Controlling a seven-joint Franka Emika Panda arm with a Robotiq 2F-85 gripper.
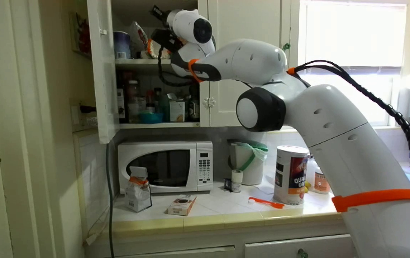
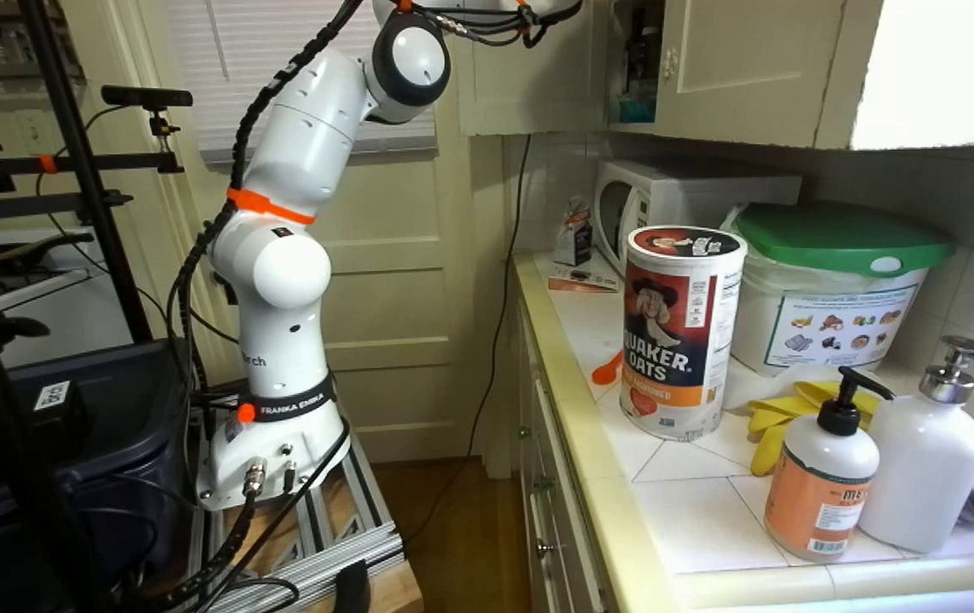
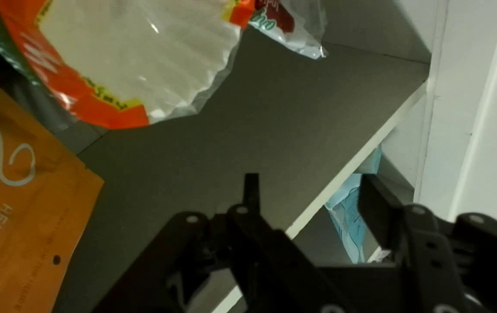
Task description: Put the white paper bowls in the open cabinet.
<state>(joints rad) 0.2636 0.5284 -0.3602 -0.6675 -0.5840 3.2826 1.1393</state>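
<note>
One white-painted, panelled wall cabinet [image 1: 176, 125], door [image 1: 103, 82] swung wide, w/ a white jointed robot arm [image 1: 334, 125] up in front. Below: white-tiled counter [image 1: 223, 208] bearing a boxy white microwave [image 1: 158, 168]. Black two-finger gripper [image 3: 311, 191], wrist view: fingers [image 3: 374, 204] spread apart. White fluted paper bowls [image 3: 144, 52], in clear, orange-trimmed plastic wrap [image 3: 109, 115], are inside the cab. on the upper shelf [image 1: 142, 61], nr. but apart from the fingers.

White paper bowls [image 3: 140, 52], fluted stack, clear-wrapped with orange trim, upper level inside open cabinet [image 1: 137, 62]
</note>
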